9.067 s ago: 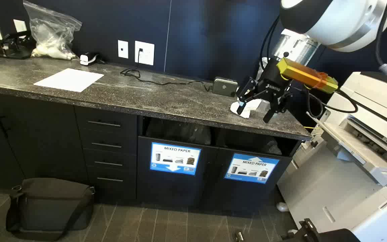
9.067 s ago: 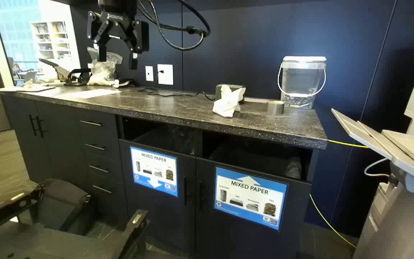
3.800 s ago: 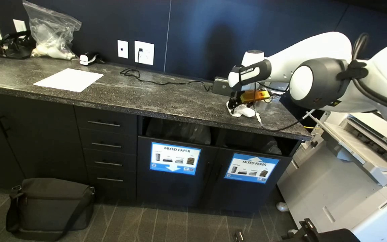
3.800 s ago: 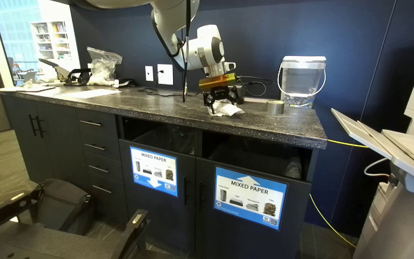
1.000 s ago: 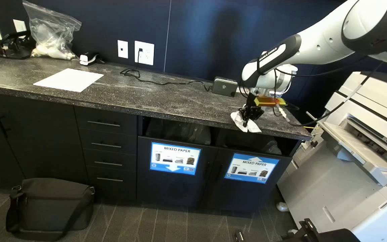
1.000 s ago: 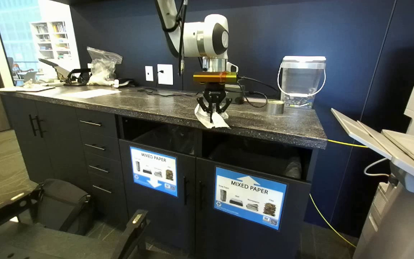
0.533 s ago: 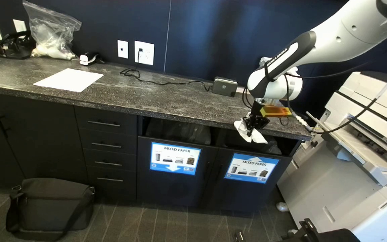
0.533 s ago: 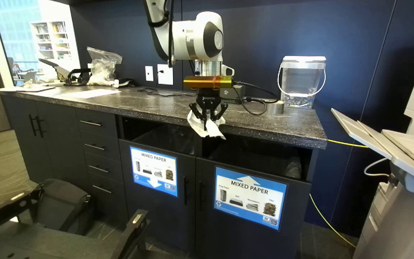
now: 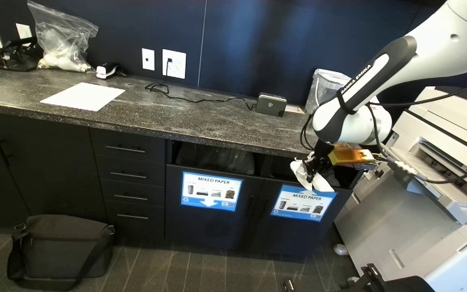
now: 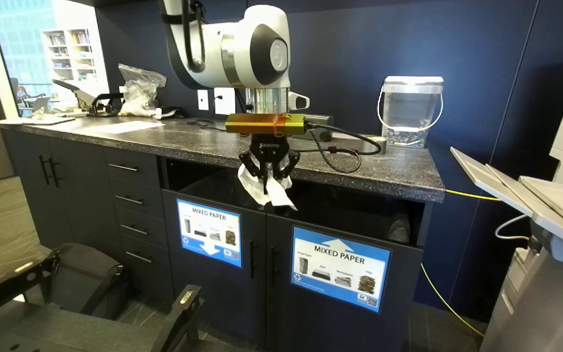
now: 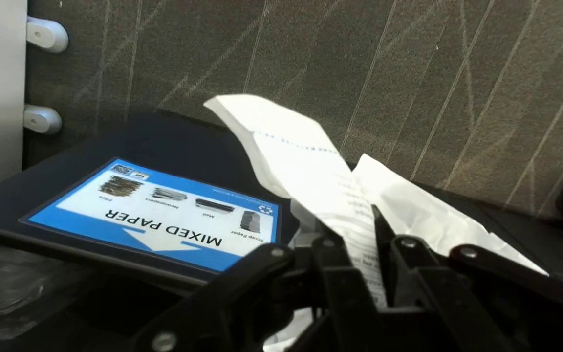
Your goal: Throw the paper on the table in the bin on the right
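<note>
My gripper [image 10: 267, 187] is shut on the paper [image 10: 280, 193], a crumpled white wad whose loose ends spread out below the fingers. In the wrist view the paper [image 11: 306, 151] shows faint print, and one finger [image 11: 390, 244] lies against it; the far finger is partly hidden behind it. Both hang past the front edge of the dark stone table [image 9: 201, 117], lower than its top. The right bin [image 10: 335, 318] has a dark front with a blue-and-white label. In an exterior view the paper [image 9: 322, 184] overlaps the top of that label.
A similar left bin [image 9: 205, 227] adjoins it, with dark slots above both fronts. A printer [image 9: 403, 219] stands to the right. On the table are a clear bucket [image 10: 411, 110], a small dark device [image 9: 271, 105] and a flat white sheet [image 9: 83, 96]. A black bag [image 9: 61, 251] lies on the floor.
Over the last second my gripper has carried the paper off the table, forward past its front edge and downward. Earlier, the paper lay on the table with the gripper apart from it.
</note>
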Controlling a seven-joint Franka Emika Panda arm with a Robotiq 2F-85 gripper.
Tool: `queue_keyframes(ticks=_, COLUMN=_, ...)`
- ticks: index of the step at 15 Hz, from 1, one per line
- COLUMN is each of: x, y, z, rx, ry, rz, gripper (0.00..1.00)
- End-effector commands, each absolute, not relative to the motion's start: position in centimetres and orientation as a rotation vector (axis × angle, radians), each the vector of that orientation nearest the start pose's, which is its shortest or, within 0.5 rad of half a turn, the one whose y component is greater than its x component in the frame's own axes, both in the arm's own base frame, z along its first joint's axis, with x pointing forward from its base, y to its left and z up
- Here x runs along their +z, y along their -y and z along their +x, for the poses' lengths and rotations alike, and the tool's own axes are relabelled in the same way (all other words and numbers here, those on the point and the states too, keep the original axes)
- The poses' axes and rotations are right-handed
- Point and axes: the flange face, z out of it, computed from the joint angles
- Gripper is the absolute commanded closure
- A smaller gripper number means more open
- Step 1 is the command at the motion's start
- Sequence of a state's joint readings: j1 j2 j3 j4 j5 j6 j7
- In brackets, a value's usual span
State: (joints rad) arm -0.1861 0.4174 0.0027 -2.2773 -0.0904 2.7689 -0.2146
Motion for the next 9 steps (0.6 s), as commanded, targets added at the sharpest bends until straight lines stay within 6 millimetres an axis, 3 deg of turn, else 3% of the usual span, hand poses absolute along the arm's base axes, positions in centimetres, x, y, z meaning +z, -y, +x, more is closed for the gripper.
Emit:
queue_keyframes(ticks=1, x=18.1, y=9.1, z=48.1, rx=-0.257, ry=0.267, rz=-3.151, gripper=0.82)
queue_keyframes(ticks=5, x=16.2, y=8.0, z=45.6, rx=-0.400, ry=0.353, rz=-3.085, gripper=0.83)
queue_keyframes(ticks=9, x=14.7, y=7.0, z=45.2, rx=-0.589, ry=0.407, rz=-2.988, gripper=0.83)
